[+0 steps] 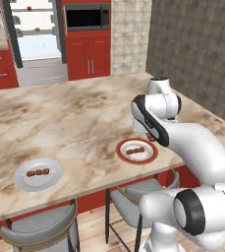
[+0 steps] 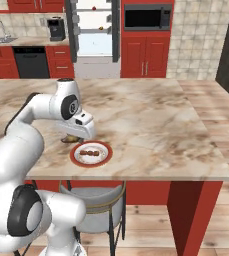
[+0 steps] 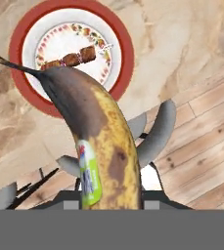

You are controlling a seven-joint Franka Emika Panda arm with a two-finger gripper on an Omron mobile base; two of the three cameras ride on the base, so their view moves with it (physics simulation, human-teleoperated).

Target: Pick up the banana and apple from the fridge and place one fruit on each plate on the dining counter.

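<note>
I see the banana (image 3: 101, 146) clamped in my gripper (image 2: 72, 138) (brown-blotched, green sticker), held over the dining counter's (image 1: 84, 113) near edge, stem end over the red-rimmed plate (image 2: 90, 153). That plate carries a skewer (image 3: 69, 59). The pale plate (image 1: 38, 174) lies well apart along the same edge. Stools (image 1: 40, 229) stand below. The fridge (image 1: 35, 42) stands open beyond the far edge.

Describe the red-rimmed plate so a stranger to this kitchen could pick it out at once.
Start at the long marbled dining counter and follow its near edge above the grey stools. Two plates sit there; take the red-rimmed plate beside the robot arm. Its wide red rim sets it apart from the plain pale plate farther along, though both carry small brown food pieces.
</note>
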